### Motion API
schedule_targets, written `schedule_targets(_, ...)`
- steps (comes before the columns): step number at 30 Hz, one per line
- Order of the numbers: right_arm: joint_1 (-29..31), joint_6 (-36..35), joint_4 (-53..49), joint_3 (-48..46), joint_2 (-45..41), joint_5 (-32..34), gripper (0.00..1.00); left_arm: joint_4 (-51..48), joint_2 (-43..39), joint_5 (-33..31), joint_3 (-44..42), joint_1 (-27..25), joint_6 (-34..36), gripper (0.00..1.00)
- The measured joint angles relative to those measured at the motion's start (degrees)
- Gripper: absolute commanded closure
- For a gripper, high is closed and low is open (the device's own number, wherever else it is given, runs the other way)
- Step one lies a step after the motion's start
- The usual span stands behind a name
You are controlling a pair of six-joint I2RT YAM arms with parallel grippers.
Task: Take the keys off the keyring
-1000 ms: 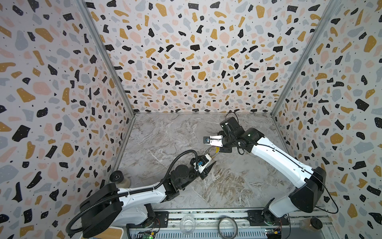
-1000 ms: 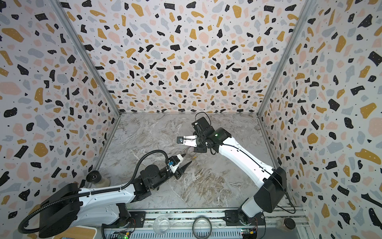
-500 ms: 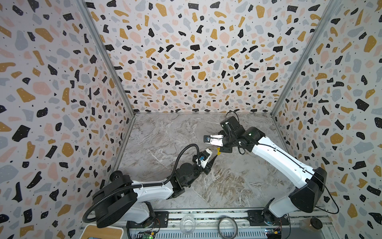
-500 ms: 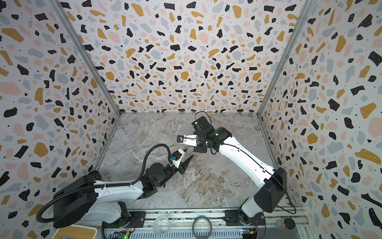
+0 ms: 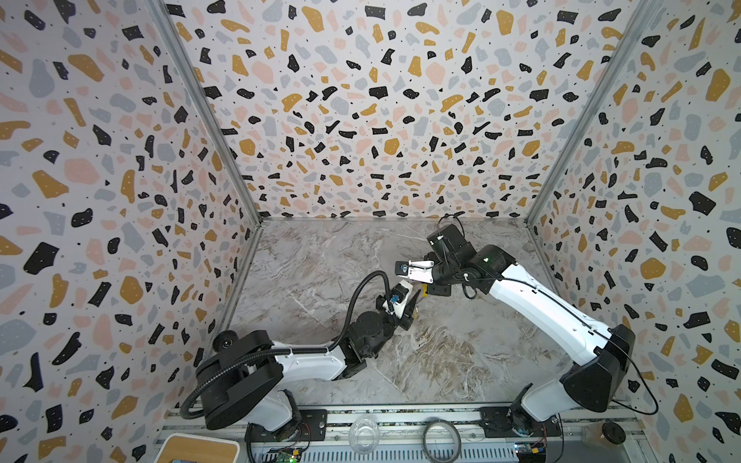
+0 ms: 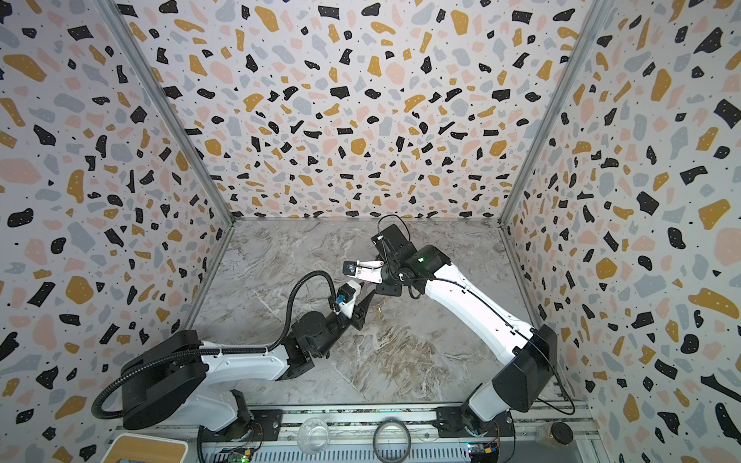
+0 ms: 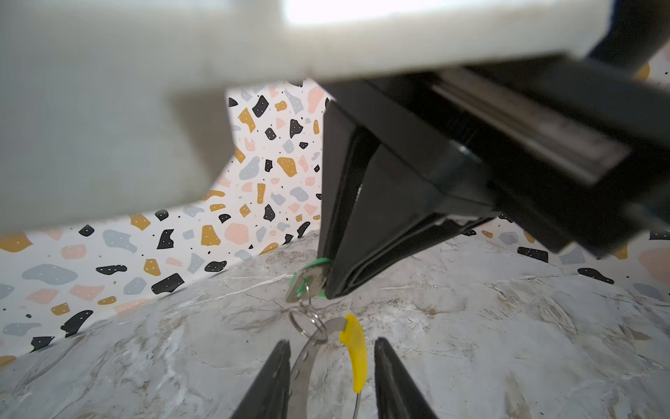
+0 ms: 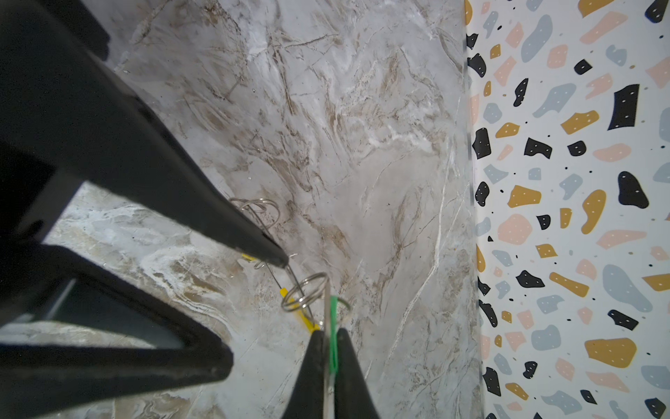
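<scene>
In the left wrist view my left gripper [image 7: 331, 350] stands open astride the keyring [image 7: 302, 366], a thin silvery band with a yellow sleeve [image 7: 355, 348]. One finger lies against the band and the other stands clear of the sleeve. A small split ring [image 7: 308, 324] links the keyring to a key with a green tag [image 7: 308, 281]. My right gripper [image 8: 328, 339] is shut on that green-tagged key [image 8: 333, 326]. In both top views the two grippers meet above mid-floor, the left gripper [image 5: 415, 306] just below the right gripper [image 5: 426, 292].
Terrazzo walls close in the marble floor [image 5: 441, 360] on three sides. On the front rail sit a dark thick ring [image 5: 441, 439], a clear glass cup [image 5: 364, 435], a wooden-topped box [image 5: 200, 449] and a black round knob [image 5: 612, 433].
My left arm has reached forward to the right gripper, and its jaws have narrowed around the keyring. The right arm has held still with the key.
</scene>
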Motion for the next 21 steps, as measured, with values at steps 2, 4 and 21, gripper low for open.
schedule_targets(2,0.0,0.26,-0.44,0.33,0.07,0.02,1.0,-0.04,0.74,-0.76,0.83,0.0,-0.09,0.64)
schedule_targets(4,0.0,0.46,-0.87,1.01,0.13,0.07,1.0,-0.04,1.31,-1.31,1.51,0.0,-0.22,0.65)
schedule_targets(21,-0.02,1.92,-1.46,2.49,0.85,0.35,1.0,0.15,2.56,-5.73,2.23,-1.46,-1.42,0.61)
